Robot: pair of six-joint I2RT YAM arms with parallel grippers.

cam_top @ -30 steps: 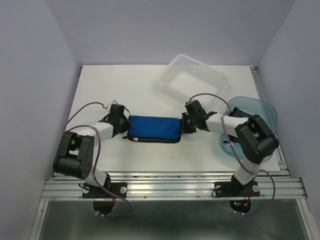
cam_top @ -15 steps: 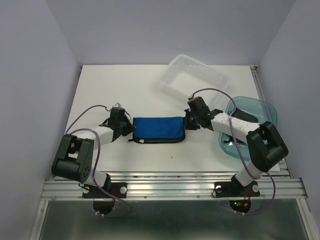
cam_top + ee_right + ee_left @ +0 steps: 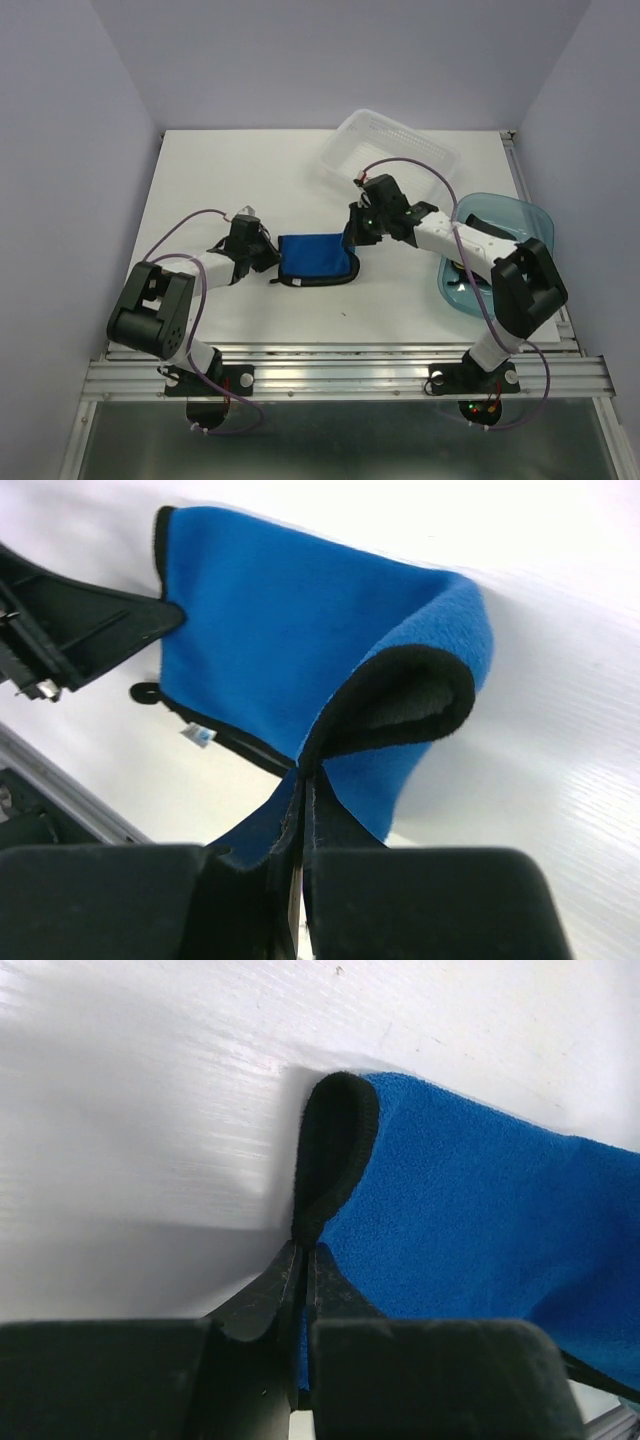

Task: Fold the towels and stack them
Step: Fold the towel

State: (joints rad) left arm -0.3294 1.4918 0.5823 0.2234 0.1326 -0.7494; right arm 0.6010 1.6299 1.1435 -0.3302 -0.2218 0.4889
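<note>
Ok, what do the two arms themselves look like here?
Both arms, left arm and right arm, have white link shells with bulky black joints. A thin purple cable loops along each. The jaws are matte black wedges.

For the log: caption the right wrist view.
Right pincer shut on blue towel, its dark-edged corner curled; left pincer at far end.

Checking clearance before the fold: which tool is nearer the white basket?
Right. The right tool grips the right end of the blue towel, just in front of the white basket; the left tool grips the left end, farther off.
</note>
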